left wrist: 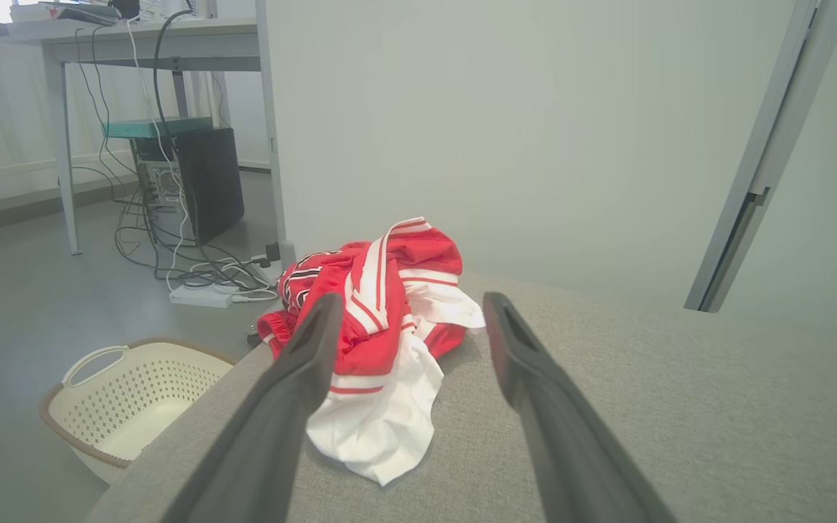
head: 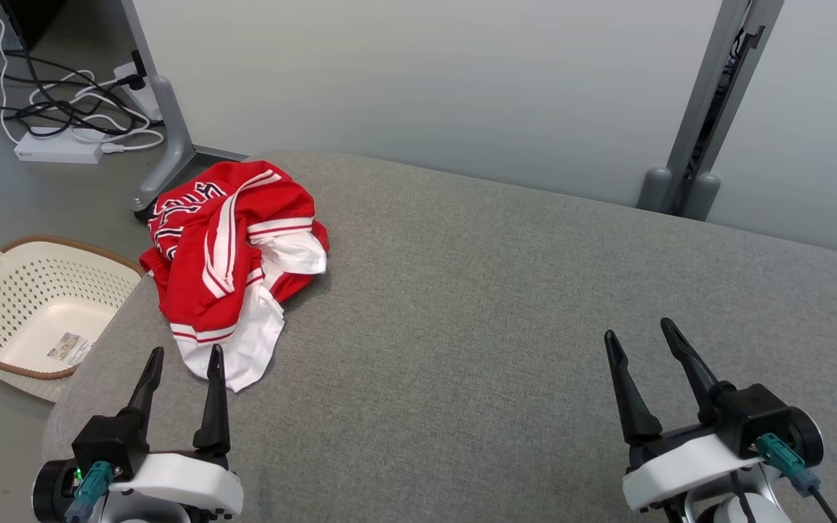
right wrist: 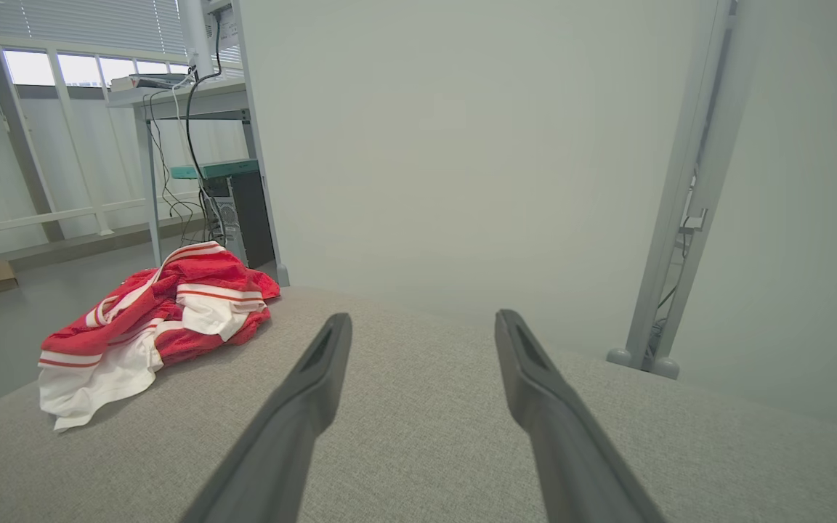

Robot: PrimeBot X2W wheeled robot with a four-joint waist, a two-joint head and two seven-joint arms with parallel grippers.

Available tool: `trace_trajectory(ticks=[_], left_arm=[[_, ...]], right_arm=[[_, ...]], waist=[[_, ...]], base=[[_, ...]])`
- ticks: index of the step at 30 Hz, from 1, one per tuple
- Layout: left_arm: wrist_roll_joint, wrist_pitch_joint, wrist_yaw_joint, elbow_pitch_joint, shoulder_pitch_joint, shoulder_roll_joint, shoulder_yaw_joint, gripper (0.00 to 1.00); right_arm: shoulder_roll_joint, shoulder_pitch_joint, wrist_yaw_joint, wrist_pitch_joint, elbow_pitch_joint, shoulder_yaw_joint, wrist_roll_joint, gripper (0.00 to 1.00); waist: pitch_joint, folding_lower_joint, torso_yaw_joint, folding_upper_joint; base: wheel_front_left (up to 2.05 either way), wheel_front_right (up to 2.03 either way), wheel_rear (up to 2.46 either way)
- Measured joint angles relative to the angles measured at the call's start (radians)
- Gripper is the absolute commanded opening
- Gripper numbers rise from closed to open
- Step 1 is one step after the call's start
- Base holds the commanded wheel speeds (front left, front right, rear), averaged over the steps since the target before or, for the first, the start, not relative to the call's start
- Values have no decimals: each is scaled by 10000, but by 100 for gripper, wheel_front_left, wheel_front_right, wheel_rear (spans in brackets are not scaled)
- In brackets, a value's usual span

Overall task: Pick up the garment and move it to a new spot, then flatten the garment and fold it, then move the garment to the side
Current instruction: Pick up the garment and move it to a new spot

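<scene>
The garment (head: pixel 233 265) is a red and white jersey, crumpled in a heap at the far left of the grey padded surface (head: pixel 498 305). It also lies ahead of the fingers in the left wrist view as the garment (left wrist: pixel 375 327) and at the left in the right wrist view as the garment (right wrist: pixel 150 327). My left gripper (head: pixel 184 356) stands open just short of the heap's near white edge, nothing between its fingers. My right gripper (head: pixel 640 328) is open over bare fabric at the lower right, well apart from the garment.
A cream laundry basket (head: pixel 33 312) sits on the floor beside the surface's left edge. Cables and a power strip (head: pixel 59 145) lie on the floor beyond it. A pale partition wall (head: pixel 426 80) with grey posts (head: pixel 709 109) backs the surface.
</scene>
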Motion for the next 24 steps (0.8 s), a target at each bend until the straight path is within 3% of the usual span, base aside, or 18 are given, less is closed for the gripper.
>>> trace_trajectory(ticks=[13,24], left_arm=[[42,-2,48,111,-58,-2,222,100],[40,-2,77,863,-1581,2,759,100]], right_arm=[[0,-12,0,0,23,29,-79,100],[2,-689,0,-2,25,268,-73,100]], waist=[[209,0,-39,0],[1332,1,-84,0]], base=[[0,0,0],[0,0,0]])
